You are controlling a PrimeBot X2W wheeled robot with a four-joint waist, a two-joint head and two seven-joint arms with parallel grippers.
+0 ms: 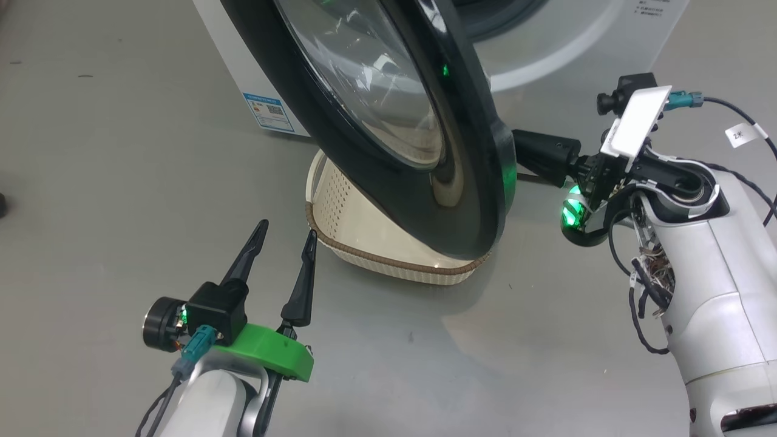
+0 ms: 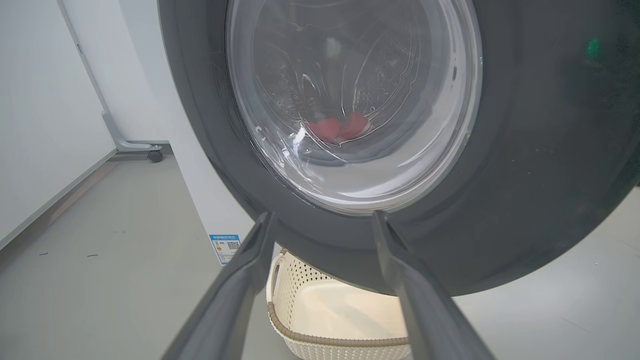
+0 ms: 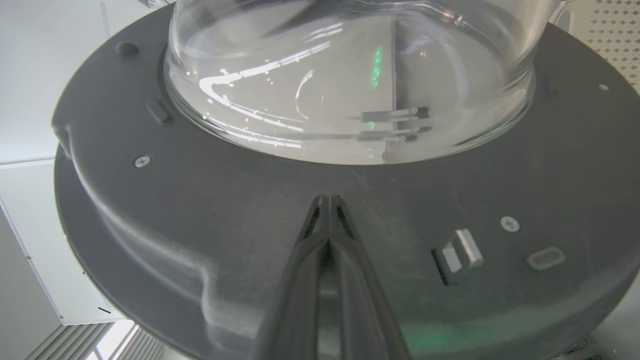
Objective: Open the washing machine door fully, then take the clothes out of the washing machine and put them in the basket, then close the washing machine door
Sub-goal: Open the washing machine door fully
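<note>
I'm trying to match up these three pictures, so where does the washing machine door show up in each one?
Head view: the washing machine door, top centre, hanging open over the basket.
Left wrist view: upper middle and right, outer face, beyond the open left fingers.
Right wrist view: its dark inner face across the middle, shut right fingers pointing at it.
Shared landmark: the door's clear glass bowl.

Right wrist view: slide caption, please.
Shut right hand at the dark inner face of the washing machine door, beside its glass bowl.
</note>
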